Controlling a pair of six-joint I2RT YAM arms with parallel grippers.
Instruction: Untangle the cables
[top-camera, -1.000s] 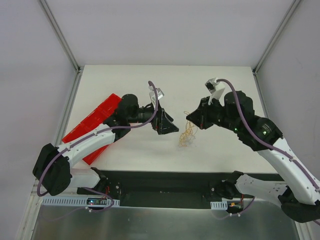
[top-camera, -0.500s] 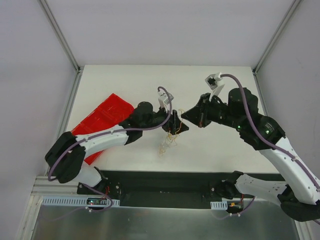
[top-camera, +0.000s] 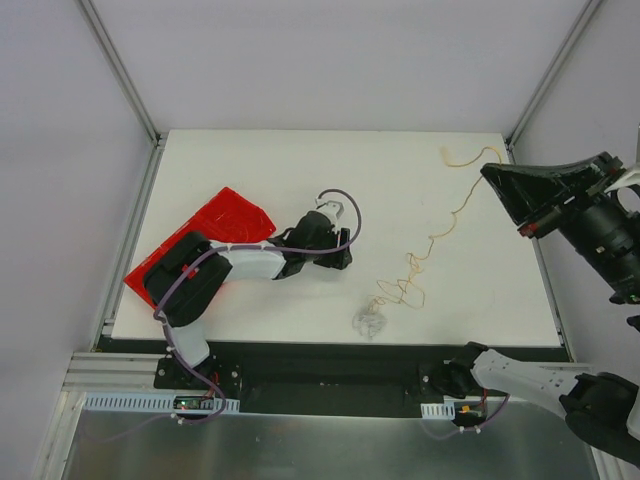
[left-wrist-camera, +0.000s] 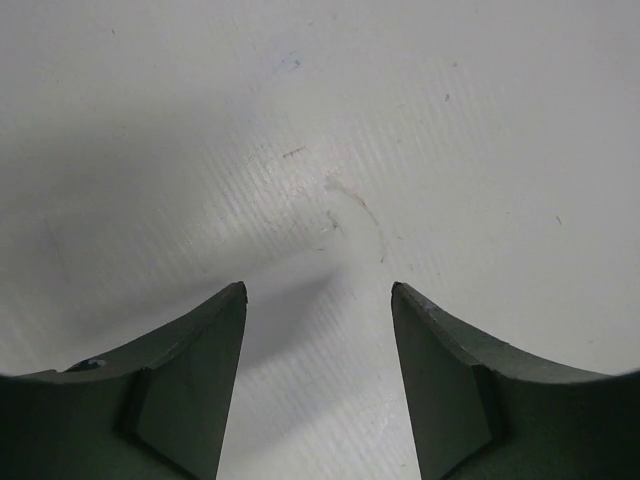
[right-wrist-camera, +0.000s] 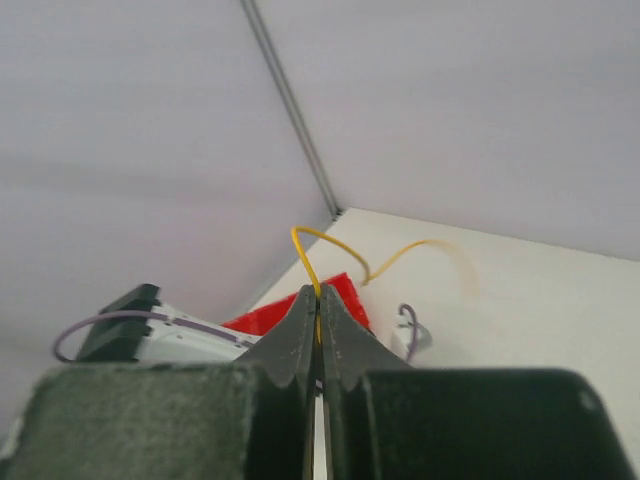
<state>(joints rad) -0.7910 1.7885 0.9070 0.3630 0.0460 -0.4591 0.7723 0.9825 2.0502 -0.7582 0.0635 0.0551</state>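
Observation:
One yellow-orange cable (top-camera: 458, 205) is stretched out from its tip near the right gripper down to a curly part (top-camera: 402, 292) on the white table. My right gripper (top-camera: 487, 173) is raised at the right edge and shut on this cable. In the right wrist view the yellow cable (right-wrist-camera: 308, 258) arcs out of the closed right gripper (right-wrist-camera: 320, 292). A small whitish clump of cables (top-camera: 368, 320) lies near the table's front edge. My left gripper (top-camera: 340, 262) is low over the table, left of the clump and apart from it. In its wrist view the left gripper (left-wrist-camera: 318, 290) is open over bare table.
A red flat bin (top-camera: 215, 215) lies at the left of the table, partly under the folded left arm (top-camera: 235, 265). The white table (top-camera: 300, 170) ends at metal frame posts on both sides. A purple arm cable (top-camera: 345, 205) loops above the left wrist.
My right gripper has pulled up and far to the right, drawing the yellow cable out of the clump. The left arm has folded back and its jaws have narrowed.

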